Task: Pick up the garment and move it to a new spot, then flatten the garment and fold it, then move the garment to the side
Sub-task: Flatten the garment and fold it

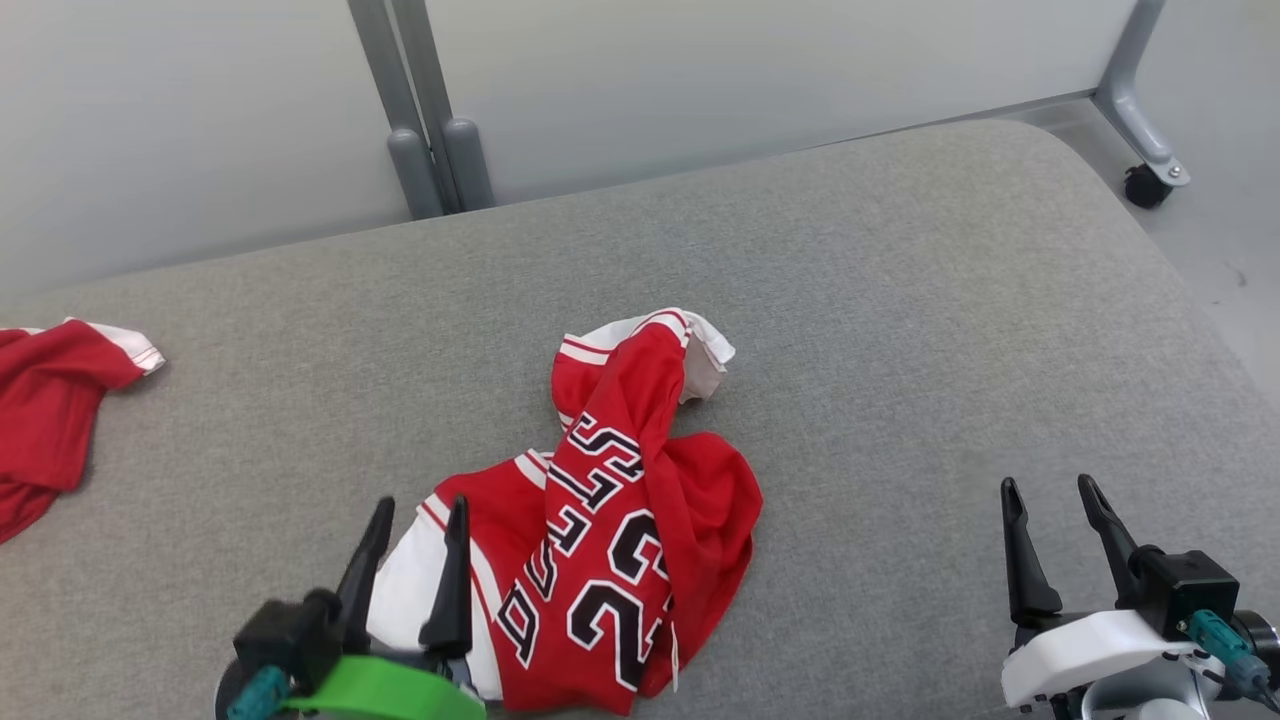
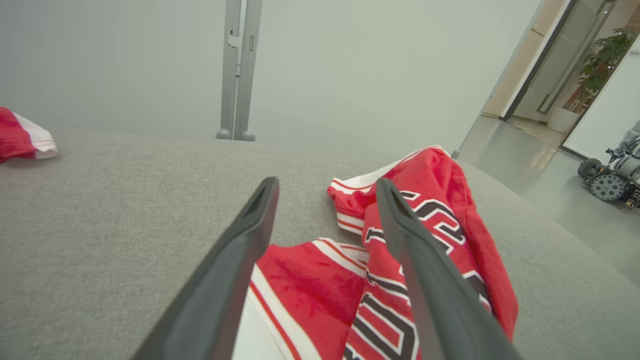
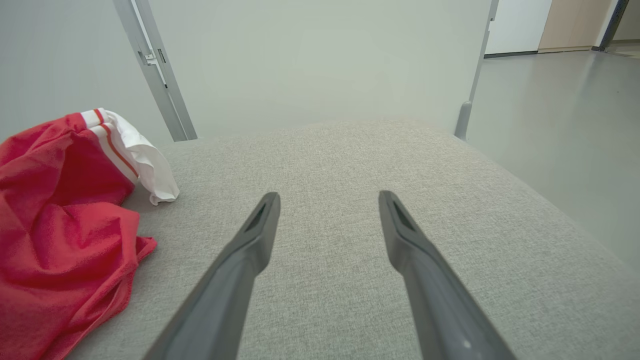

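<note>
The garment [image 1: 610, 520] is a red jersey with white trim and black lettering, lying crumpled near the front middle of the grey surface [image 1: 850, 330]. My left gripper [image 1: 420, 510] stands open just over the garment's left, white-edged part, nothing between its fingers. In the left wrist view the garment [image 2: 400, 250] lies under and beyond the open left gripper [image 2: 325, 187]. My right gripper [image 1: 1050, 490] is open at the lower right, well clear of the cloth. From the right wrist view the garment [image 3: 65, 220] sits to the left of the open right gripper [image 3: 329, 200].
A second red and white garment [image 1: 50, 420] lies at the surface's left edge, also seen as red cloth [image 2: 22, 140] from the left wrist. Grey partition posts [image 1: 430, 150] stand behind the surface. A caster foot [image 1: 1150, 175] is at the back right.
</note>
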